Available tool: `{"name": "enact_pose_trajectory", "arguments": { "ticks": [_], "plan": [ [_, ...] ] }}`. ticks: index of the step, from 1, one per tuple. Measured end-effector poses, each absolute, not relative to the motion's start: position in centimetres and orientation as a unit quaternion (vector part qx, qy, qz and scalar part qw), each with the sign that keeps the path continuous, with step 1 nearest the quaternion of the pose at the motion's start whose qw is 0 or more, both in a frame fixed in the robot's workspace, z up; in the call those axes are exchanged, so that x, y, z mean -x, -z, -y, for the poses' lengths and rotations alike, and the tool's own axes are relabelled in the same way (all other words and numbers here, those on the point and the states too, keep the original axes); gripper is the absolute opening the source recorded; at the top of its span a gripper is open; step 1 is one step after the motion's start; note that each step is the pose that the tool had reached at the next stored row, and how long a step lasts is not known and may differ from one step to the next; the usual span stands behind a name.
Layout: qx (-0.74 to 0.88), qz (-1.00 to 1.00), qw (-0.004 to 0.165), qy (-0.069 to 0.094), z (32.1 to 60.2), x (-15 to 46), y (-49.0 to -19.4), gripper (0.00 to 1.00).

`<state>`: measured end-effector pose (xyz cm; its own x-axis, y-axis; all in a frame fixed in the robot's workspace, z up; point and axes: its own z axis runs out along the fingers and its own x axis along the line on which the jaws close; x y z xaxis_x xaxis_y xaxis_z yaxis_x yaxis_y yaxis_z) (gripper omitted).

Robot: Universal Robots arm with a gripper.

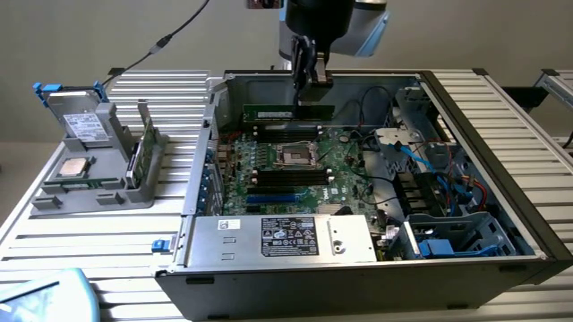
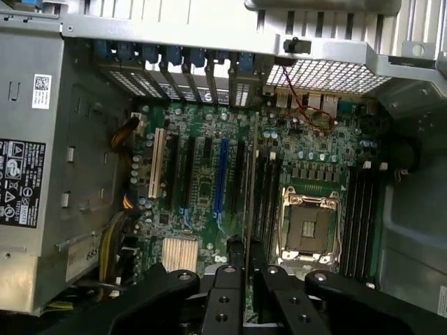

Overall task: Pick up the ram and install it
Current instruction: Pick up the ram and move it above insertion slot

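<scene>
Widest of all is the slatted metal table (image 1: 501,100), and the open computer case (image 1: 358,288) sits across most of it. Inside, along the near wall, lies the silver power supply (image 1: 286,238) with its black label. Beyond that is the green motherboard (image 1: 345,178), with the empty processor socket (image 1: 294,155) in the middle and black memory slots (image 1: 286,131) on the socket's far side.

Over on the exterior view's left, a grey fixture (image 1: 90,194) stands on the table beside the case. It holds a square silver processor chip (image 1: 72,168) and an upright green board (image 1: 143,151).

Now the arm reaches down from above over the case, and the gripper (image 1: 309,94) is pinching the ram (image 1: 268,112), fingers pressed on its faces. The stick hangs level, lengthwise across the view, well above the memory slots on the socket's near side. From the wrist, the ram (image 2: 249,195) is a thin edge running out between the black fingers (image 2: 230,279), over the board just beside the socket (image 2: 307,227).
</scene>
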<state>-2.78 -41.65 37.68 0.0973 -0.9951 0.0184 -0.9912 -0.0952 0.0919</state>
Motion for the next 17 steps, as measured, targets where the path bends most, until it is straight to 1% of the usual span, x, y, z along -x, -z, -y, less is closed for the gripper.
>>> {"name": "enact_pose_trajectory", "arguments": {
  "ticks": [3, 5, 12, 17],
  "plan": [
    [-0.740, 0.671, 0.041, 0.024, 40.4, 2.5, -37.2, 0.14],
    [-0.739, 0.672, 0.041, 0.023, 40.0, 2.5, -37.0, 0.14],
    [-0.738, 0.674, 0.034, 0.012, 39.9, 2.3, -36.6, 0.14],
    [-0.735, 0.678, 0.032, 0.009, 39.9, 2.3, -36.0, 0.14]
  ]
}}
